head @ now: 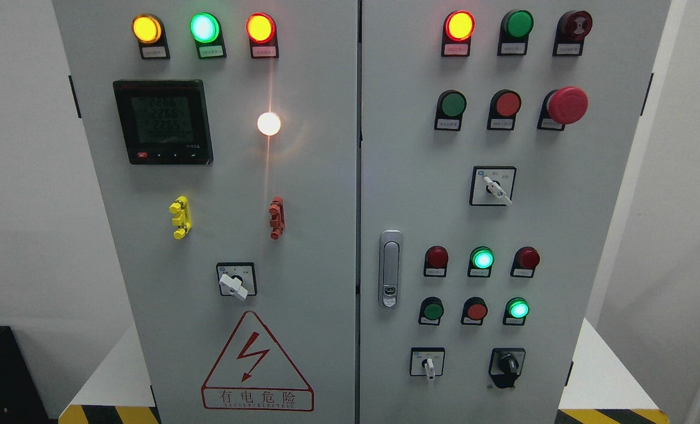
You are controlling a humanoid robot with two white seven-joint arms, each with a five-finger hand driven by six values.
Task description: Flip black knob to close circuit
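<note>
The black knob (507, 366) sits at the lower right of the grey electrical cabinet (326, 247), on its right door. Its black handle points downward, slightly to the left. Beside it to the left is a small selector switch (428, 364) with a white handle pointing down. Neither of my hands nor any arm shows in the head view.
The right door carries lit and unlit indicator lamps, a red mushroom stop button (567, 105), a white selector (494, 187) and a metal door latch (390, 269). The left door has a digital meter (162, 122), a white selector (235, 282) and a high-voltage warning sign (257, 365).
</note>
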